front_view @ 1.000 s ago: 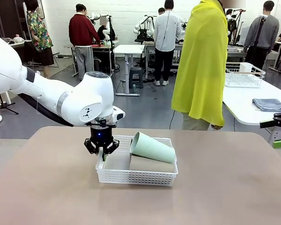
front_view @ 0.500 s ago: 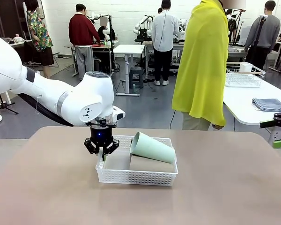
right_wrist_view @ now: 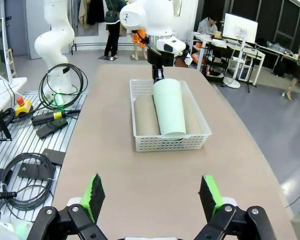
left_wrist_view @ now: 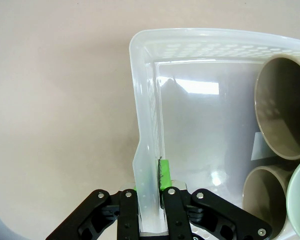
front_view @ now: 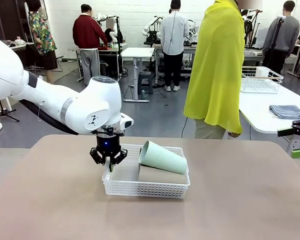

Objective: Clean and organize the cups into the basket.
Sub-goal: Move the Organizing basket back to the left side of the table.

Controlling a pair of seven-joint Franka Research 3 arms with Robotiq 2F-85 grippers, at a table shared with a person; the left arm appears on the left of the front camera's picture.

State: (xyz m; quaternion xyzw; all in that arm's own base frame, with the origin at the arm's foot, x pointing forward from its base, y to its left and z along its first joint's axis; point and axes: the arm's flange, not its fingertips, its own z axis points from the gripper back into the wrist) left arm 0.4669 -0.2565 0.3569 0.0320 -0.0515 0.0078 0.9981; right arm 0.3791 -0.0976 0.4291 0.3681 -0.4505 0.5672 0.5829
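Cups (right_wrist_view: 169, 111), one mint atop two tan, lie in the white mesh basket (front_view: 145, 189), its wall clenched by the left pincer (left_wrist_view: 151, 187).

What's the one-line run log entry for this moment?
left gripper: shut on white mesh basket end wall | right gripper: open, empty | mint green cup: atop two tan cups in basket

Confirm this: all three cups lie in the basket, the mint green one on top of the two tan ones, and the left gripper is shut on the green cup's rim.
One detail is wrong. The left gripper is shut on the basket, pinching its end wall, not on the mint green cup; the left wrist view shows this. The rest holds: the green cup lies on the two tan cups in the basket.
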